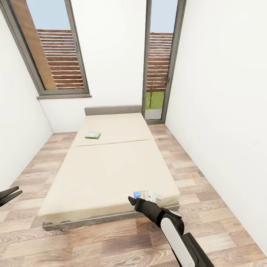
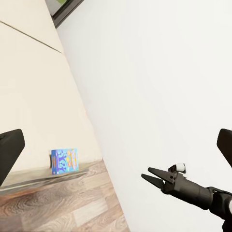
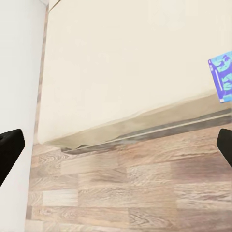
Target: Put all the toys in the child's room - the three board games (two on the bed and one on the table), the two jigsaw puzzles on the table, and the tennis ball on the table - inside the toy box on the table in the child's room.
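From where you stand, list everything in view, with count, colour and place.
bed: one, beige mattress on a grey frame, centre of the room, headboard to the far wall.
green-edged board game: one, on the mattress nearer the headboard.
blue board game: one, at the bed's near corner, beside the right gripper.
windows: two, dark-framed, far wall.
floor: wood planks, around the bed.
left gripper: black, fingers apart, low at the left edge.
right gripper: black, above the bed's near edge.

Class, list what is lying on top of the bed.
On the bed lie two board games: a green-edged one near the headboard, and a blue one at the foot corner, partly covered by the right gripper.
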Available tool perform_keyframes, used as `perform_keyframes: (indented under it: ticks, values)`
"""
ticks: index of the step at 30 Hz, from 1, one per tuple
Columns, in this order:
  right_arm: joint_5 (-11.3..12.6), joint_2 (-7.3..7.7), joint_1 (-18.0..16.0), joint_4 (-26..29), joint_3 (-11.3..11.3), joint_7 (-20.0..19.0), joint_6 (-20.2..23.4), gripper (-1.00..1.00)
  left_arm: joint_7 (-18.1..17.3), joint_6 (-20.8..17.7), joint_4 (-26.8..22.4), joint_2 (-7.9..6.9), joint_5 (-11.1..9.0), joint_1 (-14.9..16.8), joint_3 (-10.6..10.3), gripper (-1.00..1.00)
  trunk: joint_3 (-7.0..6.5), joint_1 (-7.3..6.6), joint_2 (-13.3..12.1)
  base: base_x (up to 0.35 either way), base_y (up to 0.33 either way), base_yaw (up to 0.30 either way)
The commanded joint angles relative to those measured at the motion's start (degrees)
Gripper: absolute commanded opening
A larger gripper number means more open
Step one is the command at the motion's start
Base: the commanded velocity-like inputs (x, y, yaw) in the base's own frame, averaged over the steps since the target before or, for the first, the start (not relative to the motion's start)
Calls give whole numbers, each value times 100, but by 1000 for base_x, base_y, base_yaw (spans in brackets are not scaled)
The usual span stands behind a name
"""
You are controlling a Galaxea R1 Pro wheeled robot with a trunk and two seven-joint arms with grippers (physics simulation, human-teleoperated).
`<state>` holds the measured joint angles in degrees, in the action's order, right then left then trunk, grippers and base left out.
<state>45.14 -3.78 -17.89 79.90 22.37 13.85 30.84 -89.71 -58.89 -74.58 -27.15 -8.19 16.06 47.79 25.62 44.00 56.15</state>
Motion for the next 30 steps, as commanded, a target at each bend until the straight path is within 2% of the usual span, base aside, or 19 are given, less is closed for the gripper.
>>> perform_keyframes:
  ticks: [1,22,30]
  values:
    - [62,0,-4,8,5,57,10,100,-29,-61,-1,-1,11,5,2,100,25,23,46,-18,0,0]
    - [56,-3,-4,-5,1,57,-5,100,-29,-53,0,-1,11,11,-6,100,402,484,889,-3,0,0]
    - [60,-14,-4,-84,-101,64,-10,100,-29,-52,3,-1,11,11,-10,100,546,660,1209,0,0,0]
